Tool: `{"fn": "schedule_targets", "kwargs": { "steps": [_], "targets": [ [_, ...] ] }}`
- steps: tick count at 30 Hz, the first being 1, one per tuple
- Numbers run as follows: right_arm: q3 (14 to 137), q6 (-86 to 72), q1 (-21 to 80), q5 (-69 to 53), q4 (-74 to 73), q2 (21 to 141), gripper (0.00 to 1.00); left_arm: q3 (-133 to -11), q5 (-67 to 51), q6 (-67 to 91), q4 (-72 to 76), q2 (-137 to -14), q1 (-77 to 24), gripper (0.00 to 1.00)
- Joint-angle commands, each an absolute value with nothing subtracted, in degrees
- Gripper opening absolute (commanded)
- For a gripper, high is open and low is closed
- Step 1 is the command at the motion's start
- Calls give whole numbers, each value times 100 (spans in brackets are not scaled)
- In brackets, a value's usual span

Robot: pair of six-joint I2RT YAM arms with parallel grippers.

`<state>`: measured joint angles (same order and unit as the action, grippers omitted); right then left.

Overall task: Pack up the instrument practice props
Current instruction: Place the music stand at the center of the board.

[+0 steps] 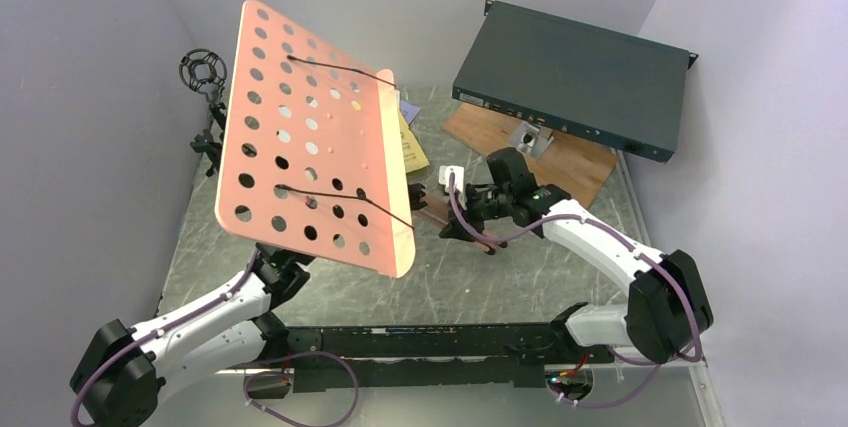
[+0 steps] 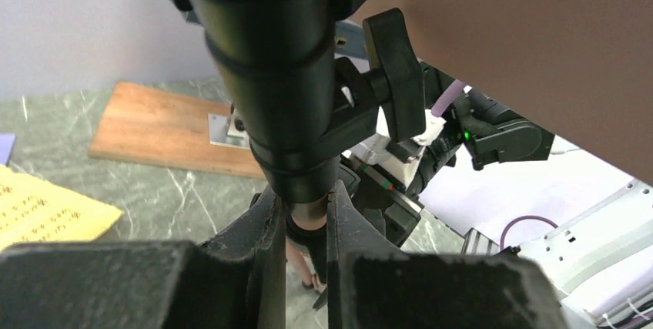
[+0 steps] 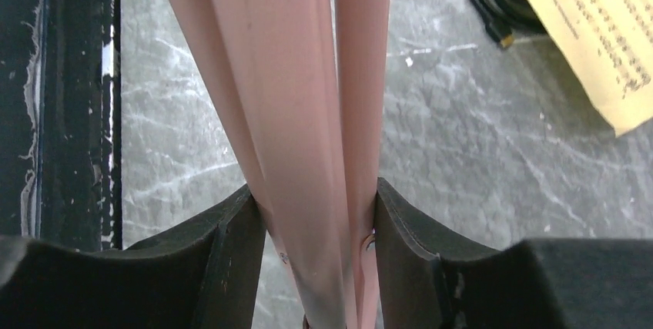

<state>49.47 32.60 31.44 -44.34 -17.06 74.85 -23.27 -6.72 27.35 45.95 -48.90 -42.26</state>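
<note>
Music desk [image 1: 335, 212] aloft, left gripper [image 2: 306, 213] clamping stem [image 2: 269, 75], right gripper [image 3: 316, 213] seemingly pinching legs [image 3: 285, 75]

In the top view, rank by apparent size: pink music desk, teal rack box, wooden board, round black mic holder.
1. pink music desk (raised, nearer the camera)
2. teal rack box
3. wooden board (partly hidden)
4. round black mic holder

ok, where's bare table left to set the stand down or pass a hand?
Best: bare table between base rail and tripod legs. Smaller strip at table's left edge beside music desk. Crowded: back right, wooden board and rack box; pages centre back; mic holder back left.
</note>
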Motion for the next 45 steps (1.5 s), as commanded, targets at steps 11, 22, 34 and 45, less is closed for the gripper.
{"fn": "schedule_targets", "kwargs": {
  "steps": [11,22,34,45],
  "targets": [
    [4536,2563,2844,-4250,-1131,6698,11,-1457,346,3191,6227,-5662,-4253,0],
    [4436,2023,2671,-3864,-821,6948,6,-1368,626,3329,6921,-6857,-3964,0],
    [4476,1943,2610,-3367,-678,7421,4,-1865,-664,4227,8863,-9240,-2973,0],
    [4554,2065,2600,-3323,-815,7623,4,-2208,-1142,4473,8886,-9809,-2785,0]
  ]
}}
